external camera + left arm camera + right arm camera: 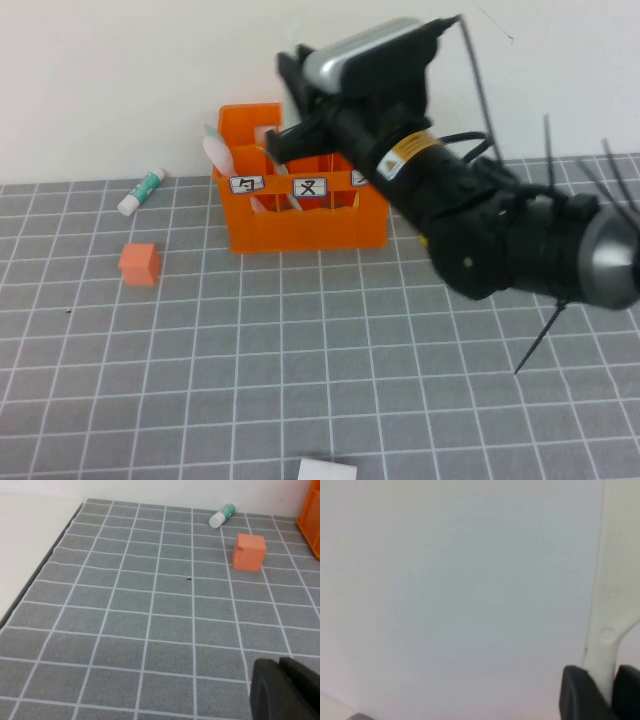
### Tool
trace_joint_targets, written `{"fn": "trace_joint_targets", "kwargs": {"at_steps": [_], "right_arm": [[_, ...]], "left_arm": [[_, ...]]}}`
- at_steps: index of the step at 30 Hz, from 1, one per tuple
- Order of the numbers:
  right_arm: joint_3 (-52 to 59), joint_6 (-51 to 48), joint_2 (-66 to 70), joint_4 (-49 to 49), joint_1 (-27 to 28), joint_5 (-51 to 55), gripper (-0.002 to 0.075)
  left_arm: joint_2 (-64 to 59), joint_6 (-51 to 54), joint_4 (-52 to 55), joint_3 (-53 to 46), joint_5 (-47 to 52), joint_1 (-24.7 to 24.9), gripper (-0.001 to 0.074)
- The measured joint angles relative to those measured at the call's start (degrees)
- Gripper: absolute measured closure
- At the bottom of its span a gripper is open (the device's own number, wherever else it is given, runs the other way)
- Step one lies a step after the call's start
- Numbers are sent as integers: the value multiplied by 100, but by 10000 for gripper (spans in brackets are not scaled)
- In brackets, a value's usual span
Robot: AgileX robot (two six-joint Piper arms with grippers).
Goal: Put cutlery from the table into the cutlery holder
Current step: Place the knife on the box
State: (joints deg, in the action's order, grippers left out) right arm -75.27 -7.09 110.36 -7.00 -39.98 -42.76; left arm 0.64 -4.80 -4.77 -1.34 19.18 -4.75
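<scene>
Your right gripper (600, 690) pinches a white plastic utensil (612, 595) by its handle, raised over the orange cutlery holder (300, 205) just below it. It looks light, stiff and slick, so grip the flat shaft. Your left gripper (287, 690) hovers over the mat, well apart; it is shut on nothing.

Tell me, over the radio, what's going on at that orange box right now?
Right gripper above the orange cutlery holder, shut on a white utensil. Left gripper parked low over the mat. Orange cube and glue stick lie off to the side.
</scene>
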Motion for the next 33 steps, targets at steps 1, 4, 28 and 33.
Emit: {"fn": "trace_joint_targets", "kwargs": {"at_steps": [1,4,28,33], "right_arm": [[13,-1,-5,0,56,11,605],[13,10,-24,34,224,197,606],[21,21,638,52,816,549,606],[21,-1,753,52,855,436,606]], "left_arm": [[0,0,0,0,0,0,736],[0,0,0,0,0,0,736],[0,-1,0,0,0,0,736],[0,-1,0,0,0,0,736]]}}
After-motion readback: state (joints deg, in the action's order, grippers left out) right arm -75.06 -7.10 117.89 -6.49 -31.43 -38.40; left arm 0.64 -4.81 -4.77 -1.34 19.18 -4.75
